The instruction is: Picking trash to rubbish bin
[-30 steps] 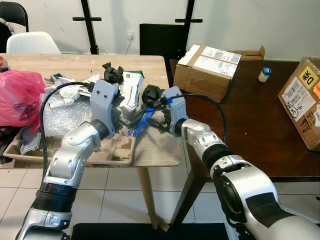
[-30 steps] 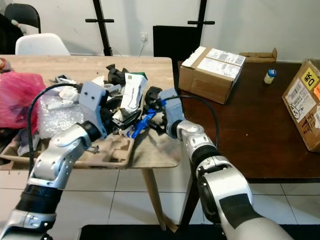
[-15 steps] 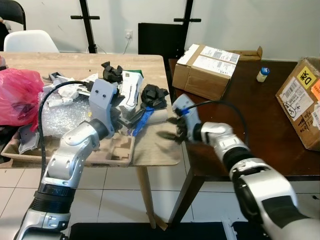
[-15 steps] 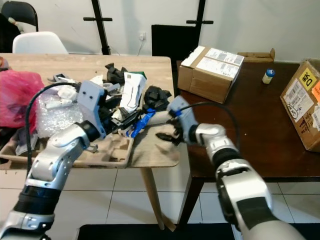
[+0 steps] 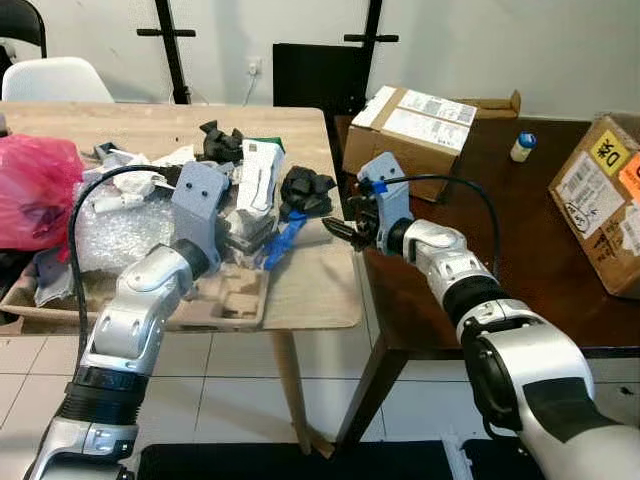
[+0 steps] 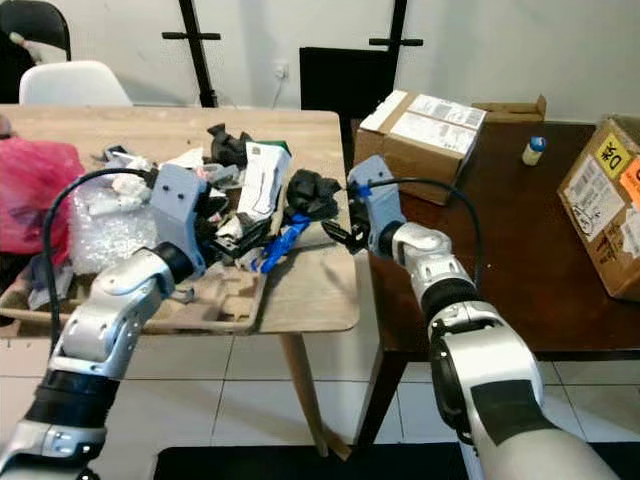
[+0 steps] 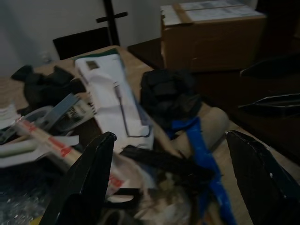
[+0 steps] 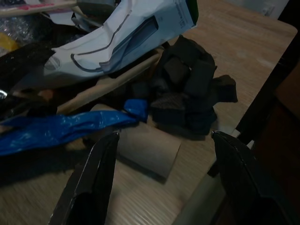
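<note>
Both grippers hang empty with fingers spread: the right gripper (image 5: 343,226) hovers at the right edge of the light table (image 5: 310,290), just beside the trash, and the left gripper (image 6: 225,238) sits low over the middle of the heap. To the right stands a dark table (image 5: 520,270) carrying two cardboard boxes (image 5: 425,125) and a small bottle (image 5: 521,147). On the light table, from larger to smaller, lie a red bag (image 5: 35,190) at the far left, a pulp tray (image 5: 235,295) near the front edge, bubble wrap (image 5: 115,225), a white packet (image 8: 126,40), a black foam lump (image 8: 192,86), a cardboard tube (image 8: 147,147) and a blue strip (image 8: 61,129) touching the tube. A white chair (image 5: 55,80) stands behind the table.
</note>
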`<state>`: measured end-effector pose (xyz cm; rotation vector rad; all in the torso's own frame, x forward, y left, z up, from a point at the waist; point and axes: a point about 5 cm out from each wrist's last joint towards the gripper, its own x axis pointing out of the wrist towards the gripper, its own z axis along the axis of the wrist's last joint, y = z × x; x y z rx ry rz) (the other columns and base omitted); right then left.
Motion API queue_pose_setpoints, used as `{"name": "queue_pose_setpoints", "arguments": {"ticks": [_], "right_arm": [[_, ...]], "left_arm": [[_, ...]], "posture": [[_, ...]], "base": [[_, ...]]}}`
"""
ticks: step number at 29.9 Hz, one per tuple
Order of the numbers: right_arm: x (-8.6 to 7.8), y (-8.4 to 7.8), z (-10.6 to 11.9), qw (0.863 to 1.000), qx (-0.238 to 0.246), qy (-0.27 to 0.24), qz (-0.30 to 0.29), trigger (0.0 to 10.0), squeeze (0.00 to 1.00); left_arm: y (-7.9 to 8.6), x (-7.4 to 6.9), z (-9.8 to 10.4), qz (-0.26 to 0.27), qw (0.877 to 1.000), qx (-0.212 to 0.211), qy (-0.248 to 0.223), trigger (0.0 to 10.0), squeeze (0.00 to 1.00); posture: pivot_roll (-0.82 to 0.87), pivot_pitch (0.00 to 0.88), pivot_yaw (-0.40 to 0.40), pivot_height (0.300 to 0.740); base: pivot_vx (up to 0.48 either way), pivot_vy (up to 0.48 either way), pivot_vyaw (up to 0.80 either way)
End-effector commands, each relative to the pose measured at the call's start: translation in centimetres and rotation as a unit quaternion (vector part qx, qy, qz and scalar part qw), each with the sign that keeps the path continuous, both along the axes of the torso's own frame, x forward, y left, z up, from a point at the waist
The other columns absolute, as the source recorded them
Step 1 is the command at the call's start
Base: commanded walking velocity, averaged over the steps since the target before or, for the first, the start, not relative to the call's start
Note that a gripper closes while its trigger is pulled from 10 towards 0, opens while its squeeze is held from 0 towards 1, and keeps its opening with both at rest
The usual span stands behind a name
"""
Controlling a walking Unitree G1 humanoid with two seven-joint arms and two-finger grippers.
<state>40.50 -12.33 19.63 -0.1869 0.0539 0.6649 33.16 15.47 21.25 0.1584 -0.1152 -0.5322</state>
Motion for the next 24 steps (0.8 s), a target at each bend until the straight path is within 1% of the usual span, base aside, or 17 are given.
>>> {"name": "queue_pose_setpoints", "arguments": {"ticks": [1, 2, 4, 5, 6, 7, 8, 9, 10, 12, 13, 14, 18, 20, 22, 24], "right_arm": [[0.0, 0.6, 0.3, 1.0, 0.017, 0.0, 0.014, 10.0, 0.0], [0.0, 0.7, 0.7, 1.0, 0.017, -0.006, 0.02, 10.0, 0.0], [0.0, 0.7, 0.7, 1.0, 0.017, -0.006, 0.02, 10.0, 0.0], [0.1, 0.8, 1.1, 1.0, 0.011, -0.016, 0.023, 10.0, 0.0], [0.2, 0.8, 1.7, 0.999, -0.01, -0.034, 0.035, 10.0, 0.0], [0.2, 0.8, 1.7, 0.999, -0.01, -0.034, 0.035, 10.0, 0.0], [0.2, 0.8, 2.1, 0.997, -0.03, -0.049, 0.044, 10.0, 0.0], [0.2, 0.8, 2.1, 0.997, -0.03, -0.049, 0.044, 10.0, 0.0], [0.2, 1.0, 2.8, 0.993, -0.07, -0.07, 0.064, 10.0, 0.0], [0.2, 1.0, 2.8, 0.993, -0.07, -0.07, 0.064, 10.0, 0.0], [0.2, 1.2, 3.2, 0.989, -0.097, -0.079, 0.078, 10.0, 0.0], [0.2, 1.2, 3.4, 0.988, -0.107, -0.08, 0.082, 10.0, 0.0], [0.3, 1.2, 3.5, 0.987, -0.115, -0.077, 0.079, 10.0, 0.0], [0.4, 1.2, 3.1, 0.988, -0.125, -0.071, 0.059, 10.0, 0.0], [0.4, 1.2, 2.6, 0.989, -0.124, -0.066, 0.047, 10.0, 0.0], [0.4, 1.3, 2.4, 0.989, -0.122, -0.064, 0.044, 10.0, 0.0]], "left_arm": [[0.2, -0.1, 0.0, 0.002, 1.0, 0.002, 0.005, 10.0, 0.0], [0.4, -0.1, 0.2, 0.001, 1.0, 0.002, 0.003, 10.0, 0.0], [0.4, -0.1, 0.2, 0.001, 1.0, 0.002, 0.003, 10.0, 0.0], [0.5, -0.1, 0.3, 0.001, 1.0, 0.004, 0.001, 10.0, 0.0], [0.7, -0.2, 0.6, 0.001, 1.0, 0.005, -0.002, 10.0, 0.0], [0.7, -0.2, 0.6, 0.001, 1.0, 0.005, -0.002, 10.0, 0.0], [0.9, -0.1, 0.8, 0.002, 1.0, 0.007, -0.004, 10.0, 0.0], [0.9, -0.1, 0.8, 0.002, 1.0, 0.007, -0.004, 10.0, 0.0], [1.2, -0.2, 1.0, 0.003, 1.0, 0.01, -0.007, 10.0, 0.0], [1.2, -0.2, 1.0, 0.003, 1.0, 0.01, -0.007, 10.0, 0.0], [1.2, -0.2, 1.2, 0.004, 1.0, 0.013, -0.009, 10.0, 0.0], [1.2, -0.2, 1.3, 0.004, 1.0, 0.013, -0.01, 10.0, 0.0], [1.1, -0.2, 1.5, 0.003, 1.0, 0.015, -0.012, 10.0, 0.0], [1.0, -0.2, 1.8, -0.003, 1.0, 0.017, -0.013, 10.0, 0.0], [0.9, -0.2, 2.0, -0.009, 1.0, 0.02, -0.012, 10.0, 0.0], [0.8, -0.1, 2.0, -0.011, 1.0, 0.022, -0.012, 10.0, 0.0]], "posture": [[0.05, 0.152, -0.067, 0.74], [0.05, 0.154, -0.069, 0.74], [0.05, 0.154, -0.069, 0.74], [0.05, 0.158, -0.073, 0.74], [0.05, 0.173, -0.081, 0.74], [0.05, 0.173, -0.081, 0.74], [0.05, 0.175, -0.082, 0.74], [0.05, 0.175, -0.082, 0.74], [0.05, 0.185, -0.087, 0.74], [0.05, 0.185, -0.087, 0.74], [0.06, 0.187, -0.089, 0.74], [0.06, 0.189, -0.088, 0.74], [0.07, 0.189, -0.086, 0.74], [0.08, 0.196, -0.07, 0.74], [0.09, 0.201, -0.062, 0.74], [0.09, 0.201, -0.062, 0.74]], "base": [[0.0, 0.0, 0.0], [0.0, 0.0, 0.0], [0.0, 0.0, 0.0], [0.0, 0.0, 0.0], [0.0, 0.0, 0.0], [0.0, 0.0, 0.0], [0.0, 0.0, 0.0], [0.0, 0.0, 0.0], [0.0, 0.0, 0.0], [0.0, 0.0, 0.0], [0.0, 0.0, 0.0], [0.0, 0.0, 0.0], [0.0, 0.0, 0.0], [0.0, 0.0, 0.0], [0.0, 0.0, 0.0], [0.0, 0.0, 0.0]]}}
